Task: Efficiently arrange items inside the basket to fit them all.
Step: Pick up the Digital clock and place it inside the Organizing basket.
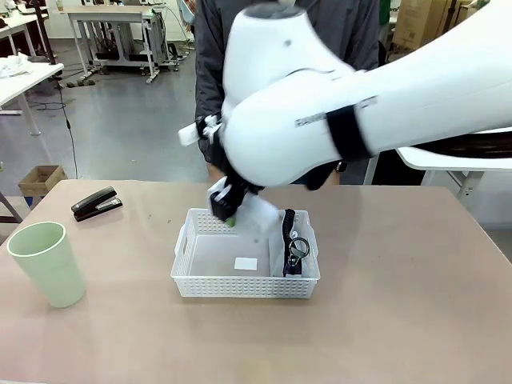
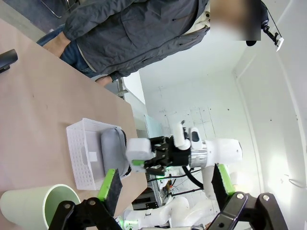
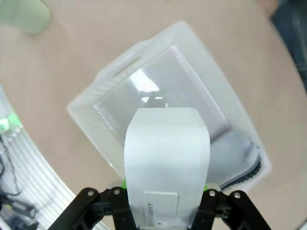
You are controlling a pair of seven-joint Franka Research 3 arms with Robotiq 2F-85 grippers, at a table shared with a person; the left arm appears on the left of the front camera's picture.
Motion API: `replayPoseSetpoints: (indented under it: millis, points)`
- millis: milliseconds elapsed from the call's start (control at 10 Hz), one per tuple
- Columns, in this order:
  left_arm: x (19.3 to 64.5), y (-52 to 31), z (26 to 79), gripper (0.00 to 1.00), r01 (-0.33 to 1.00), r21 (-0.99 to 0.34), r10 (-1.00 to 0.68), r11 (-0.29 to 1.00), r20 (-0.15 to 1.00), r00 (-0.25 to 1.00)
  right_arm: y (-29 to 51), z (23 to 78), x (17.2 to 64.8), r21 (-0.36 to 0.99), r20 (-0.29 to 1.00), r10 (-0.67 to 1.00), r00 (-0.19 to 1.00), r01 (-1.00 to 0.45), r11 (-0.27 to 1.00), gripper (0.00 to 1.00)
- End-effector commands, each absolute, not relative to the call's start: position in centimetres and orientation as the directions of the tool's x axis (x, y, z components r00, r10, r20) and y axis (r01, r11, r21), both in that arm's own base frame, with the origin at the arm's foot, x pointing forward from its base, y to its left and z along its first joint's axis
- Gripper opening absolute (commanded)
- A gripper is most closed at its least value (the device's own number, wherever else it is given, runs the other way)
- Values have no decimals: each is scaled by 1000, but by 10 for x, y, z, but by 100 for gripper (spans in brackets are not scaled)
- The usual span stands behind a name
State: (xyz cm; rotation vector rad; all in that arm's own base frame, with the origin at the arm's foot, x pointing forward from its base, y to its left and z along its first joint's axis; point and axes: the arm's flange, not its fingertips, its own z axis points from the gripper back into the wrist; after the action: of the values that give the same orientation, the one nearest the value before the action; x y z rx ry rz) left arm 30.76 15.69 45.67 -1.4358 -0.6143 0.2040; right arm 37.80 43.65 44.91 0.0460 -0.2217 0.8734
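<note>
Two tools stand in different states: the right tool [image 3: 167, 186] is clamped on the small white box [image 3: 167, 153], which sits pinched between its green pads, while the left tool [image 2: 164, 175] stands wide and holds nothing. The right arm [image 1: 360, 104] reaches across the middle of the worktop [image 1: 400, 304] and holds the box above the white basket [image 1: 240, 286], clear of its walls and floor. The basket sits near the worktop's centre, its long side parallel to the near edge. Inside it, the grey pouch [image 1: 279, 246] stands on edge against the right end wall, black zipper uppermost, and the rest of the basket floor is bare but for a small white card. The pale green cup [image 1: 46, 262] stands upright by the worktop's left edge, well apart from the basket. The black stapler [image 1: 96, 203] lies toward the far left corner, beyond the cup. A person [image 1: 210, 64] in a dark jacket stands at the far edge.
</note>
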Motion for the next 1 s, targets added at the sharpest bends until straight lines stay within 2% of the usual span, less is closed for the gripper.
replayPoseSetpoints:
  millis: [0, 100, 300, 400, 600, 700, 900]
  points:
    - [304, 155, 459, 100, 233, -962, 480, 145, 275, 833, 457, 417, 400, 42, 192, 710, 678, -728, 684, 52]
    - [304, 155, 459, 100, 233, -962, 480, 145, 275, 833, 460, 400, 402, 83, 182, 722, 668, -742, 665, 52]
    - [304, 155, 459, 100, 233, -962, 480, 145, 275, 833, 462, 384, 410, 56, 180, 752, 635, -769, 636, 52]
    - [304, 155, 459, 100, 233, -962, 480, 145, 275, 833, 462, 371, 417, 99, 144, 775, 616, -788, 608, 52]
    - [304, 155, 459, 100, 233, -962, 480, 145, 275, 833, 456, 351, 433, 36, 102, 783, 614, -789, 614, 52]
    - [304, 155, 459, 100, 233, -962, 480, 145, 275, 833, 451, 343, 439, 103, 78, 798, 597, -801, 590, 52]
    - [304, 155, 459, 100, 233, -962, 480, 145, 275, 833, 440, 334, 447, 117, 96, 806, 584, -811, 573, 52]
